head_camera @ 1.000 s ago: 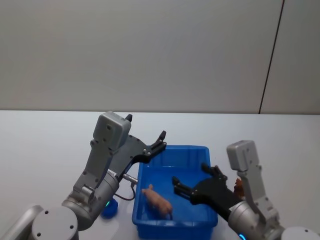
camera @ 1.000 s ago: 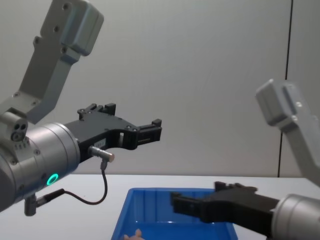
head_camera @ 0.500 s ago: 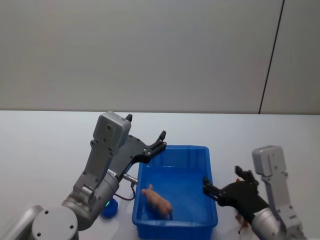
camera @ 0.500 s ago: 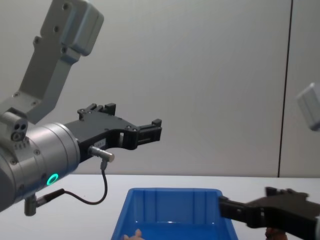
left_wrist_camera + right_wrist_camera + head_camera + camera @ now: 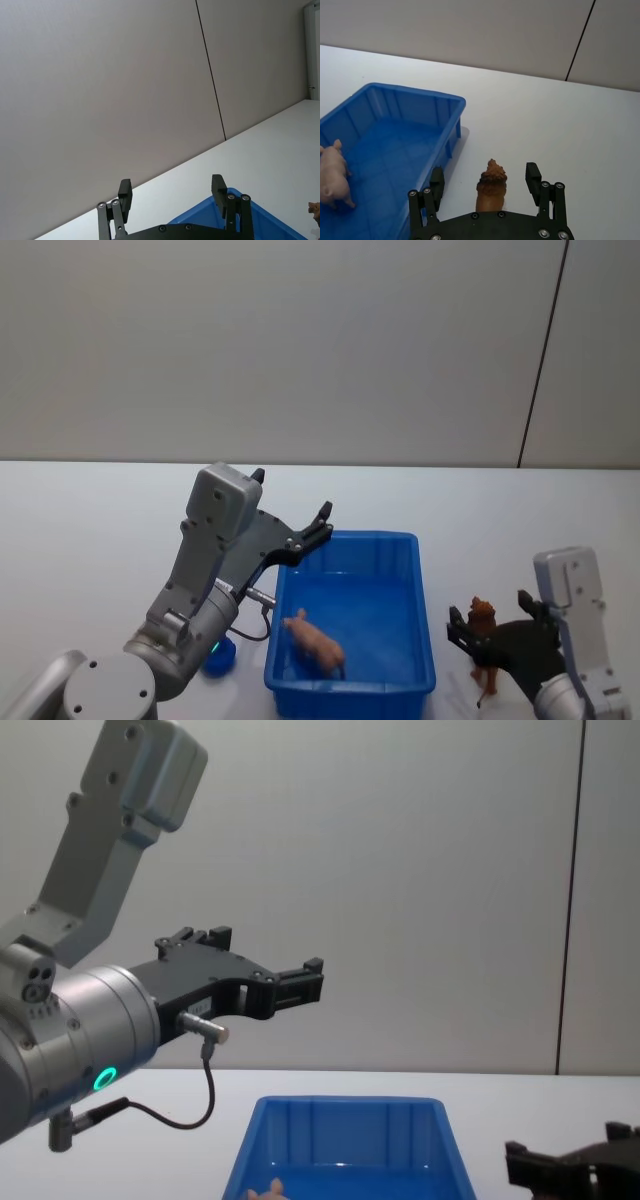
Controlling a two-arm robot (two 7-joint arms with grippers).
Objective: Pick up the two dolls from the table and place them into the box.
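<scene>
Far left, the left gripper (image 5: 171, 186) hangs up in the air over the far left corner of the box (image 5: 345, 537), jaws spread wide with nothing between them. I'd call that arm idle. Under it there's a small blue thing (image 5: 218, 658) on the table (image 5: 100, 530), just beside the box's left wall, but I can't tell what it is. A thin cable (image 5: 205, 1100) loops down off that arm too.

The pink doll (image 5: 315, 640) is already in the box, standing on the floor toward the near left end, so that half looks done.

Just right of the box, the brown doll (image 5: 491, 190) stands upright on the table, clear of the wall. The right gripper (image 5: 485, 173) sits low around it, fingers wide with one on each side, and there's a visible gap on both sides, so no grip yet.

My guess is this doll is light and squishy, with a lumpy surface that won't slip much. I'd pinch it across the body below the head, which is the fattest bit. If one finger lands first it'll probably just topple.

The main obstacle is the box's right wall and thick rim, so it needs lifting over that. There's plenty of open floor away from the pink doll.
</scene>
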